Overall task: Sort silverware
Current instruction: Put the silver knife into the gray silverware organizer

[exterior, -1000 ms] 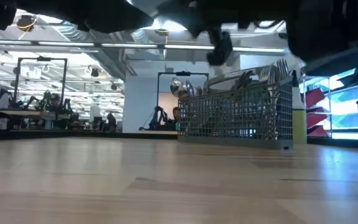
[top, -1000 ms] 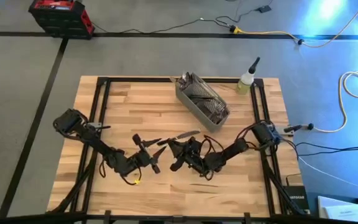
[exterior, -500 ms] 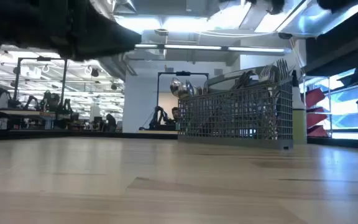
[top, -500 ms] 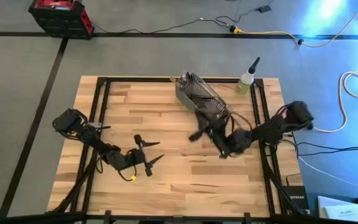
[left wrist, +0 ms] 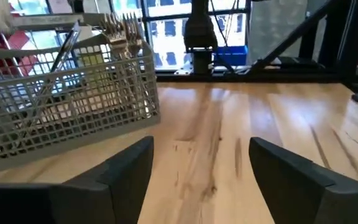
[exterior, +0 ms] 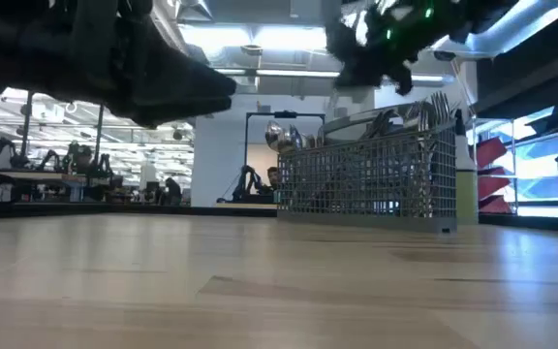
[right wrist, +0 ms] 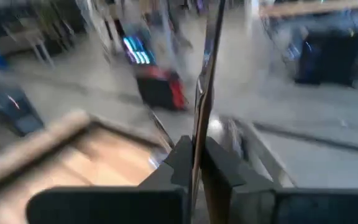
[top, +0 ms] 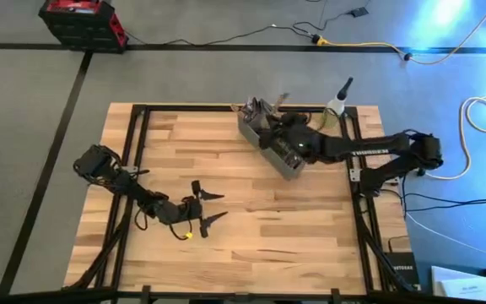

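A gray wire-mesh basket (top: 287,156) stands at the table's far middle, with silverware (exterior: 439,107) sticking up out of it. Its fork heads (left wrist: 120,31) also show in the left wrist view. My right gripper (top: 275,118) hovers over the basket, shut on one slim silver piece (right wrist: 207,74). My left gripper (top: 219,205) stands open over the table's near middle, pointing toward the table's right side, with nothing between its fingers. My right gripper pinches the slim silver piece between its two fingers, on its flat sides at one end (right wrist: 197,124). The rest of the piece sticks up from the fingertips, crosswise to the fingers. It is lifted clear, above the basket.
A small bottle with a dark nozzle (top: 334,110) stands at the table's far right corner, close to the basket. Bare wood (top: 226,152) lies between my left gripper and the basket. A red and black case (top: 83,21) sits on the floor beyond the table.
My right gripper has carried the silver piece from the table's middle, close to my left gripper, toward the far edge. It now hangs above the basket. My left gripper has stayed open and nearly in place.
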Controlling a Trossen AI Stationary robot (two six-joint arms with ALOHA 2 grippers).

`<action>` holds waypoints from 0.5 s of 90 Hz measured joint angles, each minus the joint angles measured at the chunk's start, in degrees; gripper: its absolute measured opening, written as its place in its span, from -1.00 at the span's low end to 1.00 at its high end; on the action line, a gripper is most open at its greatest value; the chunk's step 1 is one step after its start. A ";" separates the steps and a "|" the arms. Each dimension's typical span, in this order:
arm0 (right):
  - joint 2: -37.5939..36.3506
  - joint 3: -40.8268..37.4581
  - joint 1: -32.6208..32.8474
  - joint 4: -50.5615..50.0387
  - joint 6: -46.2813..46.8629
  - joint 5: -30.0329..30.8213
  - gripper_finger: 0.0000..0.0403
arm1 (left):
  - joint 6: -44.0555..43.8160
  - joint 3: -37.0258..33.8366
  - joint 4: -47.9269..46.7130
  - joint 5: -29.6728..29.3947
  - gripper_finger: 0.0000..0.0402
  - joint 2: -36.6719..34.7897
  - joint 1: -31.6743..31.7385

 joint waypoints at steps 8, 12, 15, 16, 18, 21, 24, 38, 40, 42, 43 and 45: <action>1.25 0.07 -1.39 -2.30 1.32 -1.95 -1.00 | -0.46 0.00 -0.98 0.18 0.24 0.00 -0.07; 1.38 0.28 -2.08 -1.40 1.90 -3.23 -1.00 | -0.78 0.01 -1.47 0.21 0.24 0.00 -0.06; 1.61 0.49 -2.76 -1.42 2.86 -4.06 -1.00 | -0.99 0.00 -1.74 0.19 0.24 0.00 0.01; 1.81 0.51 -2.94 -1.46 3.19 -4.22 -1.00 | -1.03 0.00 -1.77 0.20 0.24 0.00 0.04; 2.19 0.51 -3.33 -1.70 3.96 -4.65 -1.00 | -1.10 0.00 -1.76 0.20 0.24 0.00 0.04; 2.86 0.53 -3.99 -1.96 2.97 -4.67 -1.00 | -1.15 0.02 -1.75 0.21 0.24 0.00 0.04; 3.38 0.72 -4.49 -1.73 3.80 -4.96 -1.00 | -1.27 0.02 -1.75 0.32 0.24 0.00 0.04; 5.23 0.60 -5.26 -2.25 4.96 -5.39 -0.98 | -2.08 0.02 -1.93 1.33 0.24 0.00 0.08; 5.36 0.63 -5.26 -2.45 4.90 -5.52 -0.96 | -2.24 0.02 -2.05 1.41 0.24 0.00 0.18; 5.38 0.68 -5.28 -2.55 4.72 -5.51 -0.93 | -2.26 0.04 -2.27 1.50 0.24 0.00 0.31; 5.40 0.71 -5.28 -2.60 4.63 -5.50 -0.92 | -2.28 0.04 -2.37 1.56 0.24 0.00 0.33; 5.42 0.71 -5.28 -2.63 4.56 -5.56 -0.88 | -2.38 0.02 -2.52 1.54 0.24 0.00 0.35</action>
